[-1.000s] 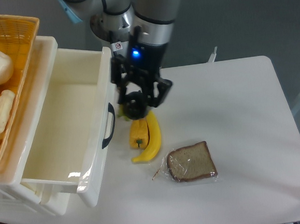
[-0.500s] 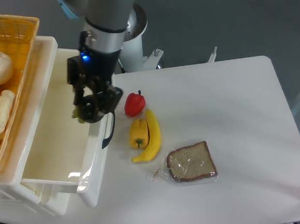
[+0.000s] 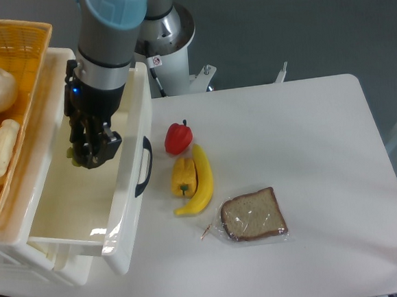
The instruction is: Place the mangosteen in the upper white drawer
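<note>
So the arm was reaching down into the upper white drawer (image 3: 130, 195), which was pulled out over the left edge of the bench (image 3: 308, 147), black handle facing the food. The tool (image 3: 89, 154) sat inside the drawer's opening, nearer the back end and roughly midway between the handle-side wall and the basket side. From where I stood the fingers were closed in around something dark, with a little greenish bit poking out on the left side, so that was the mangosteen (image 3: 83, 155), gripped between them and inside the drawer's outline. Couldn't tell if it was touching the drawer floor or hanging above it, the tool's body blocked most of the view. A small blue light glowed on the wrist.

Out on the bench, just beside the drawer front, there was a red pepper (image 3: 177, 138), and right below it a yellow pepper (image 3: 183, 177) lying against a banana (image 3: 200, 183), those two touching. Toward the front edge from them sat a slice of brown bread (image 3: 254, 215) in clear wrap, near the banana's tip but apart from it.

On the far left, up above the drawer unit, a yellow wicker basket (image 3: 11, 39) held some pale roundish things and something green at its corner, can't say what exactly.
</note>
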Available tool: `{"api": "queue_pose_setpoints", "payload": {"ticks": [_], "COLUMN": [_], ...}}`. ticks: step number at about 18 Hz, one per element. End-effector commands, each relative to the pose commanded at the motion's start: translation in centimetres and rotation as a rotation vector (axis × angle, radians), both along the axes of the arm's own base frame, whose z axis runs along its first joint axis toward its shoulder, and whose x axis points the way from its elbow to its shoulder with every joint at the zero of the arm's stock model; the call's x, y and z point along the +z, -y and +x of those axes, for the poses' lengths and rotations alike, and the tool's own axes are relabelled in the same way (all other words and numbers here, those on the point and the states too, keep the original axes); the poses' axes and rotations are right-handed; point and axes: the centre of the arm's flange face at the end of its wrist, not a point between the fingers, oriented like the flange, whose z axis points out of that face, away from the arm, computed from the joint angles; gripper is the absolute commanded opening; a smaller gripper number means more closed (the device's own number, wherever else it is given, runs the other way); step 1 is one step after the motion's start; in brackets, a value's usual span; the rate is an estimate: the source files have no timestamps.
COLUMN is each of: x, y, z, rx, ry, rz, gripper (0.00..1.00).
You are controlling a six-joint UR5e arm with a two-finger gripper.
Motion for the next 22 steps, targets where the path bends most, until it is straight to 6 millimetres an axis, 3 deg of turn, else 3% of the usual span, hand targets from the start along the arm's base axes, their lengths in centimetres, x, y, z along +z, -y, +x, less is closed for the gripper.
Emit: {"api": "queue_pose_setpoints", "payload": {"ticks": [4,8,10,12,13,15,22], "x": [-0.7,-1.0,-0.9,-0.9,-0.8,-0.7,0.1], "y": [0.1,0.1,0.2,0.2,0.2,0.2,0.3], "z": [0.0,0.0,0.0,0.0,0.1,0.1,-0.5], "rx": [-0.039,-0.039,-0.039,-0.039,-0.039,-0.039,-0.018], "ry": [-0.013,-0.016,-0.019,-0.019,-0.018,-0.015,-0.014], "rz": [-0.009,-0.016,-0.012,-0.011,-0.01,-0.009,0.007], "gripper": [0.03,0.47,0.62,0.9,0.95,1.0,1.0]}}
